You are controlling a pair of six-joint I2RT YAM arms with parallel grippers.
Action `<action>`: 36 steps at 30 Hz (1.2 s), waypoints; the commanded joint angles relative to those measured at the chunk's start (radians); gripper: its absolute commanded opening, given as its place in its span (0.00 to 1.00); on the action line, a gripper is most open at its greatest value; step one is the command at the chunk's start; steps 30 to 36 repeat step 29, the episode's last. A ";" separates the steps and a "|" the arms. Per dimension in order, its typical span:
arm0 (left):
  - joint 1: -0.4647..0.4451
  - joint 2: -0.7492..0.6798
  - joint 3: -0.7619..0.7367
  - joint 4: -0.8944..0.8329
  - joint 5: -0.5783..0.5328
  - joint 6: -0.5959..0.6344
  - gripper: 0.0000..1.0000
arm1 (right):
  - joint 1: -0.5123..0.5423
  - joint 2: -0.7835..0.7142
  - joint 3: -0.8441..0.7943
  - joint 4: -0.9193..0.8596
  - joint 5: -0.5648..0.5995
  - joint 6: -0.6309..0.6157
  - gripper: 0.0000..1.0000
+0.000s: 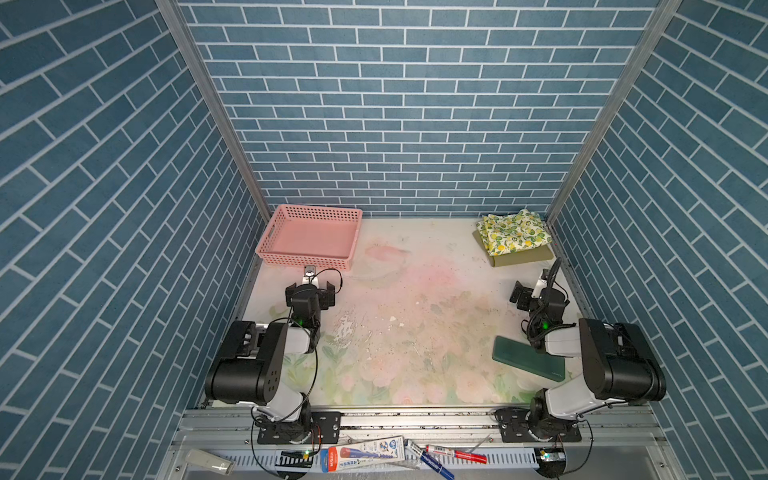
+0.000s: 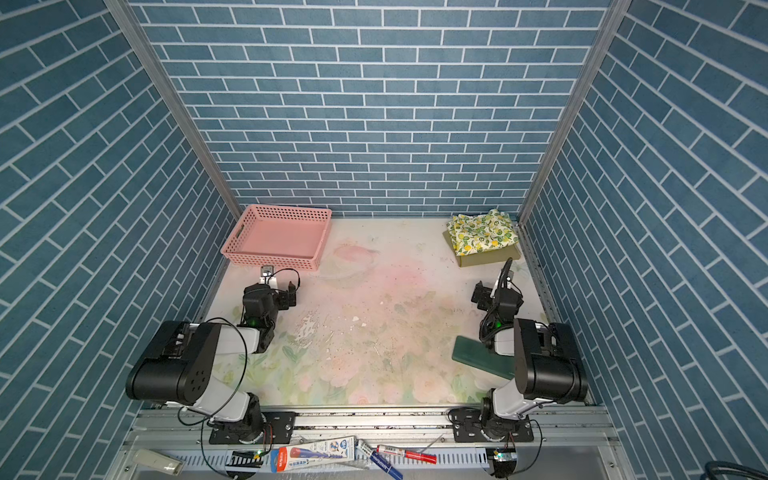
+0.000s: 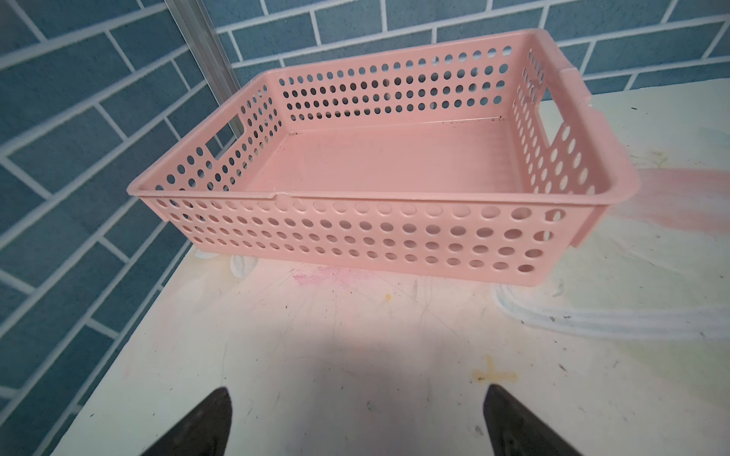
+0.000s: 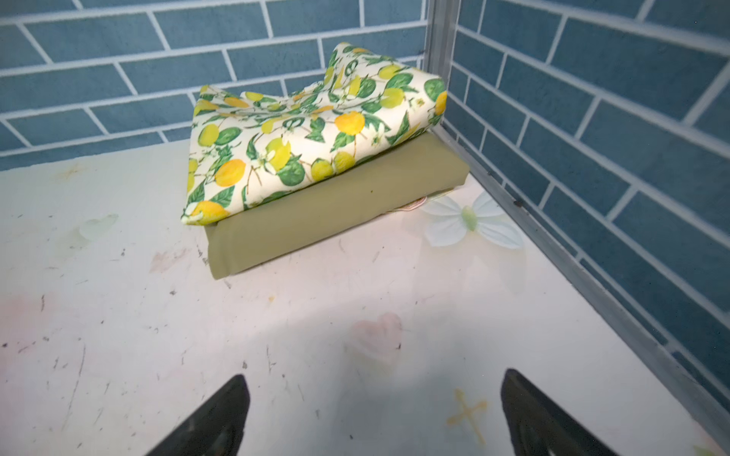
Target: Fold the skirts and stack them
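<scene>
Empty right gripper [image 4: 371, 398] spread apart, lemon skirt [image 4: 308, 130] atop olive skirt [image 4: 316, 215] ahead of it (folded stack), left gripper [image 3: 355, 406] apart, pink basket [image 3: 355, 235] ahead.

Bright, even overhead light — soft shadows, wide-angle edge distortion.

The lemon-print skirt [image 4: 300, 134] is soft, creased cloth; the olive skirt [image 4: 316, 221] is smooth, matt cloth. The pink basket [image 3: 395, 197] is perforated plastic, faintly glossy. The tabletop [image 4: 276, 335] looks scuffed.

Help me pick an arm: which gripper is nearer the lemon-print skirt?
Right. The right gripper faces the lemon-print skirt from close by; the left gripper is across the table, by the pink basket.
</scene>
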 commanded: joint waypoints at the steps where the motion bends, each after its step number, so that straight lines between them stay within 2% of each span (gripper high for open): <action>1: 0.007 -0.005 0.013 0.018 0.008 0.001 1.00 | 0.005 0.001 0.071 -0.097 -0.034 -0.059 0.99; 2: 0.007 -0.005 0.014 0.017 0.008 0.001 1.00 | 0.004 0.017 0.059 -0.041 -0.043 -0.060 0.99; 3: 0.008 -0.005 0.013 0.017 0.008 0.001 1.00 | 0.004 0.001 0.069 -0.091 -0.035 -0.059 0.99; 4: 0.007 -0.005 0.013 0.017 0.008 0.001 1.00 | 0.004 0.013 0.061 -0.047 -0.040 -0.060 0.99; 36: 0.008 -0.008 0.009 0.025 0.006 0.002 1.00 | 0.001 0.002 0.061 -0.071 -0.073 -0.067 0.99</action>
